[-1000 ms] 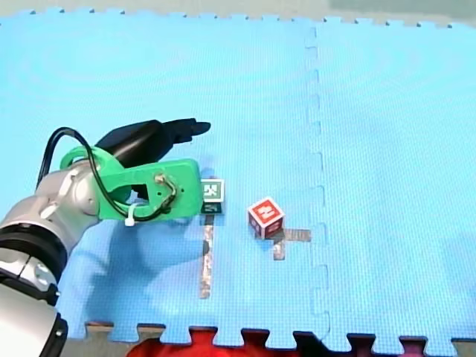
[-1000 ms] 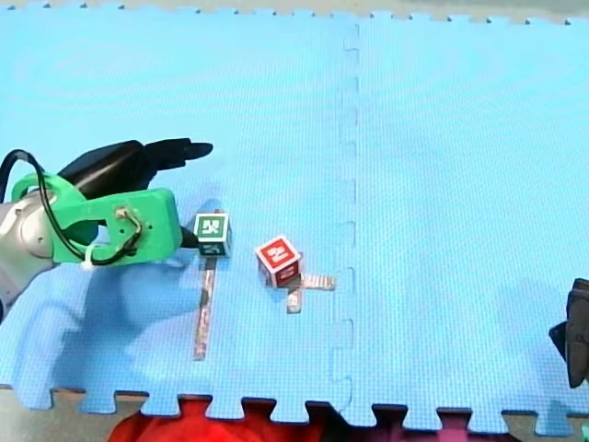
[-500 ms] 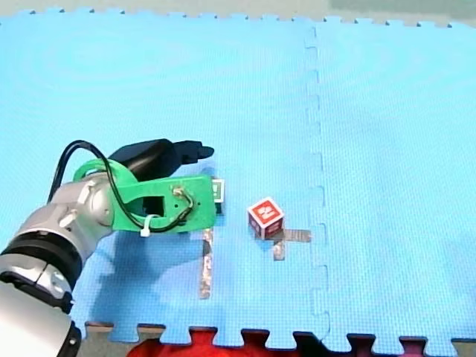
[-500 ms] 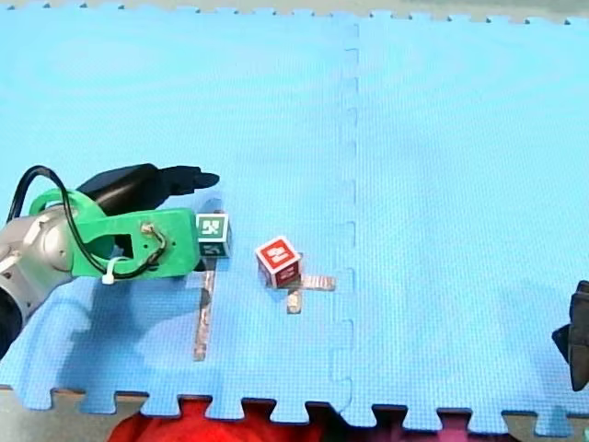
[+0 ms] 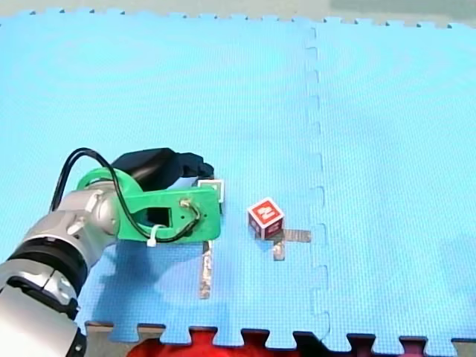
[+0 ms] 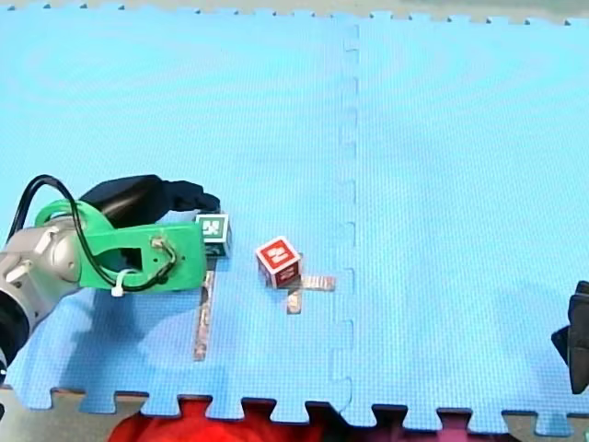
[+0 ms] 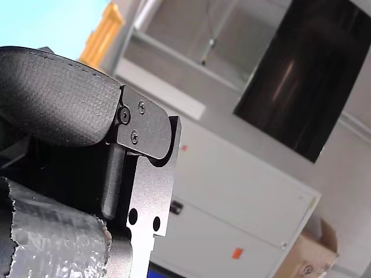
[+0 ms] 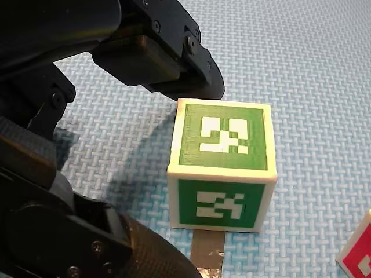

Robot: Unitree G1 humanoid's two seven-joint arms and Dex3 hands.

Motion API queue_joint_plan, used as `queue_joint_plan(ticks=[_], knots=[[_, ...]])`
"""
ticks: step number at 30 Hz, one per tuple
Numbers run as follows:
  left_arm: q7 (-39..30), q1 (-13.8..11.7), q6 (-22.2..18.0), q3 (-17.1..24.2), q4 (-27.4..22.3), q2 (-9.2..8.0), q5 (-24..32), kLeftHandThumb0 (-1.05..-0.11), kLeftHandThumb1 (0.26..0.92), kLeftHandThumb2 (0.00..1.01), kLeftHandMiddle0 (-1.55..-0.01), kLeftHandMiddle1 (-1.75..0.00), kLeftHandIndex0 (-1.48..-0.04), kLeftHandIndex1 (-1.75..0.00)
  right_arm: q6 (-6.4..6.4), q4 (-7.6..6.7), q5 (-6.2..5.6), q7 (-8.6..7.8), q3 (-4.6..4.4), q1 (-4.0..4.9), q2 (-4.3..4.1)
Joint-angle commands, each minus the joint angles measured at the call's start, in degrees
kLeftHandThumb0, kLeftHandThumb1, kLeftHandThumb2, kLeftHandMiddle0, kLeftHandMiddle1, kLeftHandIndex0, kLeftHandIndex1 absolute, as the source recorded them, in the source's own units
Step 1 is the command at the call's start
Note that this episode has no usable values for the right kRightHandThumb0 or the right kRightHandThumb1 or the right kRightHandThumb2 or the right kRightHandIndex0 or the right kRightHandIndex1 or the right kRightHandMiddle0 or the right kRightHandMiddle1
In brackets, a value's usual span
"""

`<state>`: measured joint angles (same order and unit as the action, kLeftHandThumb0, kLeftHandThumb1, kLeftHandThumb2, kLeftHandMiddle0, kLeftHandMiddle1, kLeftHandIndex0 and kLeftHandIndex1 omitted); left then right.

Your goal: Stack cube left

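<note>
The robot's left hand (image 6: 156, 201) is hovering at the green cube (image 6: 213, 231), which is sitting on the blue foam mat (image 6: 442, 138) just to the robot's left of the red cube (image 6: 278, 261) and apart from it. The hand's fingers (image 8: 168, 63) are standing apart, one behind the green cube and another on its near side. They are not yet clamping it, and whether any is touching it is unclear. The right hand (image 6: 577, 336) is hanging well to the right of the red cube, at the mat's edge. The green cube is looking like a light, rigid block with smooth, flat faces, probably a little slippery. Two opposite side faces, taken about halfway up, are offering the surest hold, leaving its underside free to land squarely on the red cube.
</note>
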<state>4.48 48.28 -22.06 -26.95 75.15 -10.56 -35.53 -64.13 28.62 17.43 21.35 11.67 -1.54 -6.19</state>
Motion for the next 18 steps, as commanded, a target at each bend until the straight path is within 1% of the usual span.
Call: queue_joint_plan(ticks=[1, 2, 3, 4, 5, 7, 18], knots=[[0.6, -0.4, 0.2, -0.2, 0.2, 0.28, -0.2, -0.525, 0.734, 0.01, -0.99, -1.75, -1.12, -0.15, 0.20, -0.33, -0.31, -0.11, -0.03, -0.09, -0.05], [0.9, -0.4, 0.5, 0.0, 0.2, 0.47, 0.0, -0.404, 0.751, 0.01, -1.00, -1.75, -1.23, -0.18, 0.24, -0.32, -0.34, -0.14, -0.06, -0.06, -0.04], [1.0, -0.3, 0.7, 0.1, 0.2, 0.55, 0.2, -0.342, 0.760, 0.02, -1.01, -1.75, -1.30, -0.20, 0.30, -0.37, -0.35, -0.18, -0.07, -0.06, -0.01], [1.1, -0.2, 0.7, 0.1, 0.1, 0.55, 0.3, -0.374, 0.778, 0.02, -1.02, -1.75, -1.33, -0.20, 0.36, -0.41, -0.35, -0.20, -0.06, -0.07, 0.01], [1.0, -0.1, 0.7, 0.1, 0.0, 0.49, 0.4, -0.389, 0.782, 0.02, -1.02, -1.75, -1.34, -0.19, 0.41, -0.44, -0.35, -0.23, -0.05, -0.07, 0.02], [1.0, 0.0, 0.7, 0.1, -0.1, 0.35, 0.4, -0.405, 0.783, 0.01, -1.03, -1.75, -1.32, -0.16, 0.54, -0.47, -0.28, -0.21, -0.02, -0.03, 0.06], [0.7, 0.3, 0.6, 0.3, 0.0, 0.19, 0.9, -0.420, 0.781, 0.01, -1.02, -1.75, -1.29, -0.10, 0.57, -0.05, 0.35, 0.49, 0.14, 0.17, 0.20]])
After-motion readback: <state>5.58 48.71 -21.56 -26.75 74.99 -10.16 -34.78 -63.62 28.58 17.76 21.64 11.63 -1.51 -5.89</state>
